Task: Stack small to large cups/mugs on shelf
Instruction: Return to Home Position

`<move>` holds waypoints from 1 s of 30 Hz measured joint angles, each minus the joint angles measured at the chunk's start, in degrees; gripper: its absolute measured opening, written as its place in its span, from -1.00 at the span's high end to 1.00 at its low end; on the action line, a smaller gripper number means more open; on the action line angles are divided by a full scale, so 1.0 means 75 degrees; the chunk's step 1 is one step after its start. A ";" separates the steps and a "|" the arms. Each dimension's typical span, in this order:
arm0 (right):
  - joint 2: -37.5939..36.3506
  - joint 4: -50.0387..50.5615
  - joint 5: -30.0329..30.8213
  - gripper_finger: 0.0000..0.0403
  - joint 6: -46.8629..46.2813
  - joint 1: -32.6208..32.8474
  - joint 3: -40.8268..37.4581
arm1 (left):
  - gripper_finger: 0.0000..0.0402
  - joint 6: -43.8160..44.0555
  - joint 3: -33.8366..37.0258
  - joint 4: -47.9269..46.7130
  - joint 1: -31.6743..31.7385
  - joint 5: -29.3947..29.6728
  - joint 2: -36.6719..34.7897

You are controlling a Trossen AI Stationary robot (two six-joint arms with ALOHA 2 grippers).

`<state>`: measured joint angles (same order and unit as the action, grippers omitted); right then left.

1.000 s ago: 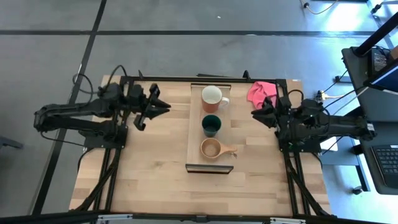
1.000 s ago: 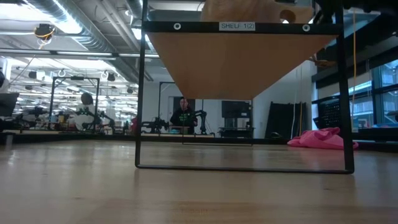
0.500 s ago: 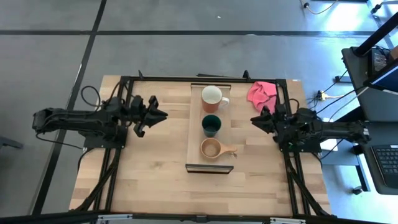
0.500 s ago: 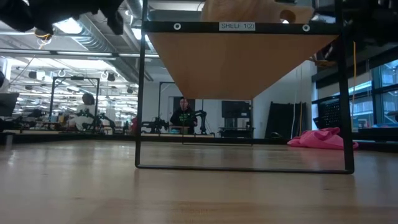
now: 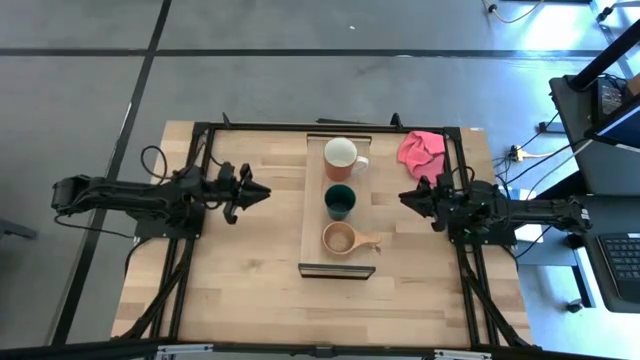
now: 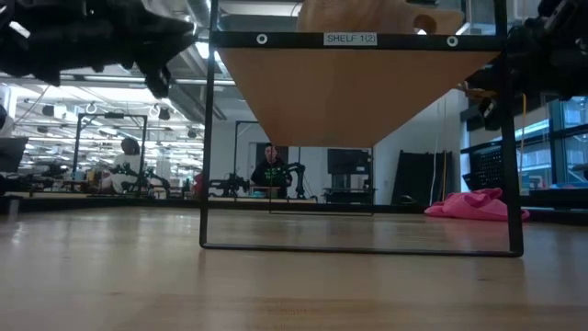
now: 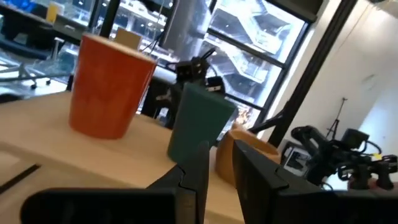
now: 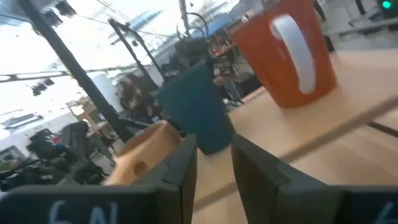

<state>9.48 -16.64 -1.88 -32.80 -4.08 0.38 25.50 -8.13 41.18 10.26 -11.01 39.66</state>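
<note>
Three cups stand in a row on the raised shelf (image 5: 312, 200), each on its base: the red-orange mug (image 5: 340, 158) at the far end, the dark green cup (image 5: 340, 202) in the middle, and the tan wooden cup (image 5: 340, 238) nearest, its stubby handle pointing right. My left gripper (image 5: 262, 190) hovers left of the shelf and points at it, part open and empty. Its wrist view looks past the fingertips (image 7: 221, 149) at the mug (image 7: 109, 87), green cup (image 7: 199, 121) and wooden cup (image 7: 249, 152). My right gripper (image 5: 403, 196) mirrors it on the right, open (image 8: 214, 146).
The shelf board sits on a black frame above the tabletop, its underside (image 6: 349, 92) showing in the low view. A pink cloth (image 5: 420, 150) lies on the table's far right, behind my right arm. Bare tabletop stretches on both sides of the shelf and toward the near edge.
Both arms have come down, entering the low view from above, and both grippers have shifted a little toward the table's near edge while still pointing at the shelf. The cups have stayed where they were.
</note>
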 joint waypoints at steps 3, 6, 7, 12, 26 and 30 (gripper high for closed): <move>-0.0004 0.0032 0.0039 0.50 0.0229 0.0000 0.0000 | 0.67 0.0001 0.0180 0.0008 0.0000 0.0061 0.0000; -0.0001 0.0215 0.0382 0.50 0.0595 0.0000 0.0000 | 0.67 -0.0009 0.0337 0.0018 0.0000 0.0072 -0.0003; -0.0001 0.0351 0.0536 0.50 0.0708 0.0000 0.0000 | 0.67 -0.0004 0.0420 0.0017 0.0000 0.0086 -0.0003; -0.0001 0.1297 0.1253 0.50 0.0887 0.0000 0.0000 | 0.67 0.0673 0.0914 -0.0295 0.0000 0.0209 0.0003; 0.0203 0.1929 0.1050 0.50 0.0622 0.0000 0.0009 | 0.67 0.0941 0.1013 -0.2625 0.0000 0.0190 0.0017; 0.0203 0.1929 0.1050 0.50 0.0622 0.0000 0.0009 | 0.67 0.0930 0.1013 -0.2613 0.0000 0.0190 0.0017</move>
<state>11.00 -2.17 6.00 -28.14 -4.08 0.45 32.47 -0.54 21.58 10.26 -9.58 39.79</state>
